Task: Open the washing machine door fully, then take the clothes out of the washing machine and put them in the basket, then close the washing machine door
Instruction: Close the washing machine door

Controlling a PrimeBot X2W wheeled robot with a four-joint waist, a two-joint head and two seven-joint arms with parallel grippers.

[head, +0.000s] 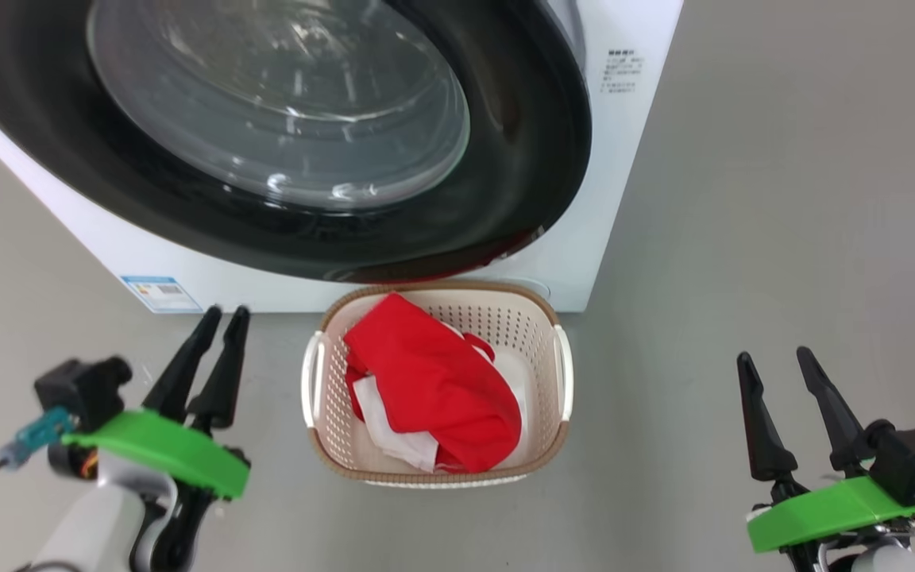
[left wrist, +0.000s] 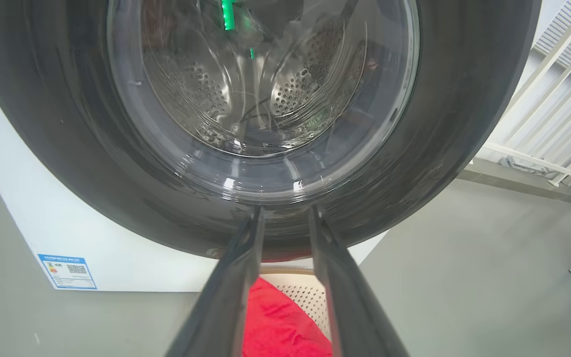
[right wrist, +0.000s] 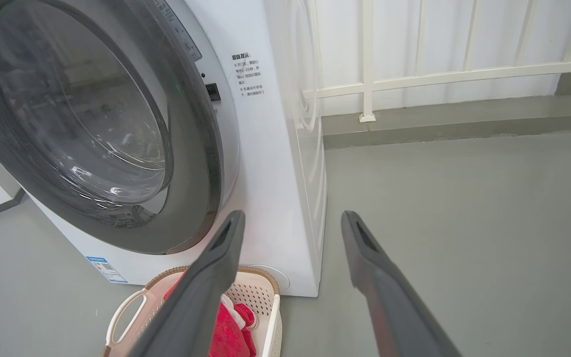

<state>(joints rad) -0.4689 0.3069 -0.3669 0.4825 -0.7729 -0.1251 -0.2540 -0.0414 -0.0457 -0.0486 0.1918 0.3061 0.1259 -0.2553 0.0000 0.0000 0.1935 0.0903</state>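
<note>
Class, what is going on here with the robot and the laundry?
The clothes lie in the basket before the washing machine. The washing machine door looks shut, or nearly so. The left gripper and the right gripper flank the basket, both open and holding nothing.

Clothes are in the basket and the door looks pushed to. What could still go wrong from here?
1. I cannot tell whether the round glossy black-rimmed glass door of the white front-loading washing machine has latched; it could swing open.
2. The cream perforated plastic basket sits right under the door's lower edge, red and white clothes heaped inside; a swinging door might clip it.
3. The left end effector points at the washer front; advancing could strike it.
</note>
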